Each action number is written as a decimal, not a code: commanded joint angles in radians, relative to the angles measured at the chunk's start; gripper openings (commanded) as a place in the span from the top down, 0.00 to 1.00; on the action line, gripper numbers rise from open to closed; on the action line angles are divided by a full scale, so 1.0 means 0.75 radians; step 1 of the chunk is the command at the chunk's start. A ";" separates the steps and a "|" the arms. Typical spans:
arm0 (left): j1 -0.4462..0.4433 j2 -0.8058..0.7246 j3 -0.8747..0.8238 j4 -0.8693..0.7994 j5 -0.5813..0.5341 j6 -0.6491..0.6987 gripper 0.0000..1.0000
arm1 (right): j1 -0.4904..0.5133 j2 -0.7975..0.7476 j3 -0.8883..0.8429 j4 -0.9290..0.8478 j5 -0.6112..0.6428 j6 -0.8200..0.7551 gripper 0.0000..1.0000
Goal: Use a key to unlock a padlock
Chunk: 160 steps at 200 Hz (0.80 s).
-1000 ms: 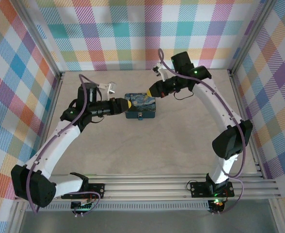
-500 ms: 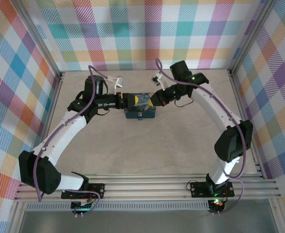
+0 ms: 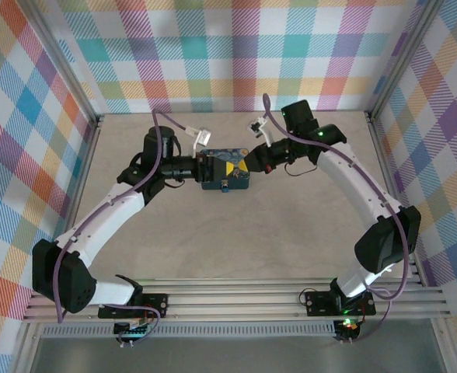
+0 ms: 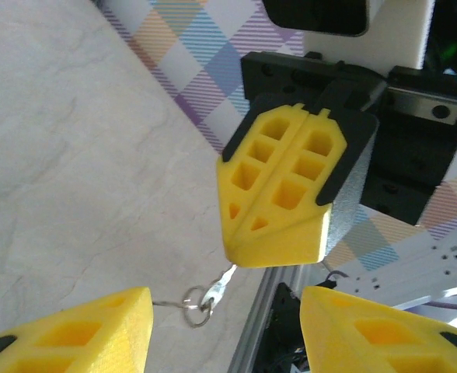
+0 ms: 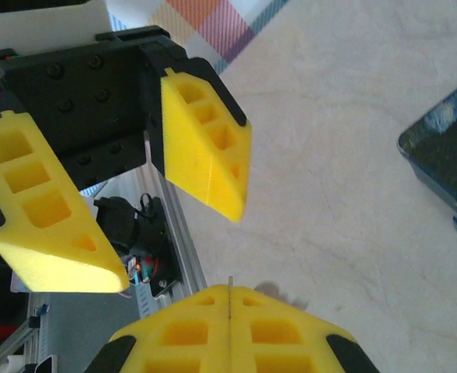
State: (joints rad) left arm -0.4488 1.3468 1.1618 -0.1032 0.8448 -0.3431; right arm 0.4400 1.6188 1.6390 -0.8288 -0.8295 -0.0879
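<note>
The bare tabletop (image 3: 291, 233) carries one large thing, the dark-blue tin (image 3: 233, 179), upper centre of the overhead view. Both arms meet high above it.

The left end effector (image 3: 211, 165) has its yellow pads spread wide apart, with nothing between them. The right end effector (image 4: 271, 250) faces it, pads pressed together on the key (image 4: 227, 277). Only a thin metal sliver pokes out of the tip, with a small ring (image 4: 199, 298) dangling below it in the left wrist view.

The padlock (image 3: 223, 186) sits at the tin's lower edge in the overhead view, touching it, below both end effectors.

Risks, as I judge them:
- The two end effectors are very near each other, and a small misaligned advance could knock their pads together.
- The key looks pinched with little of it showing. It could pivot or slide in the soft pads, or drop onto the tin if a handover is mistimed.
- The dangling ring could snag a pad.
- The padlock is tiny, so pushing the key at it may shove the tin rather than seat the key.
</note>
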 commanded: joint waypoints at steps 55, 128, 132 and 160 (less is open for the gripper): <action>-0.001 0.091 0.120 -0.053 0.215 -0.043 0.51 | -0.014 -0.024 -0.047 0.097 -0.189 0.113 1.00; -0.009 0.044 0.004 0.057 0.208 -0.102 0.75 | -0.028 -0.092 -0.154 0.169 -0.181 0.167 1.00; -0.008 0.039 -0.011 0.099 0.201 -0.131 0.75 | -0.031 -0.088 -0.143 0.168 -0.190 0.170 1.00; -0.007 0.050 0.032 0.059 0.152 -0.156 0.62 | -0.080 -0.063 -0.073 0.075 -0.219 0.094 1.00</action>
State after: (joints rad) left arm -0.4500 1.4052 1.1603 -0.0746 0.9836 -0.4458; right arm 0.4156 1.5810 1.5284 -0.7265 -0.9489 0.0387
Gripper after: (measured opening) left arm 0.340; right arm 0.060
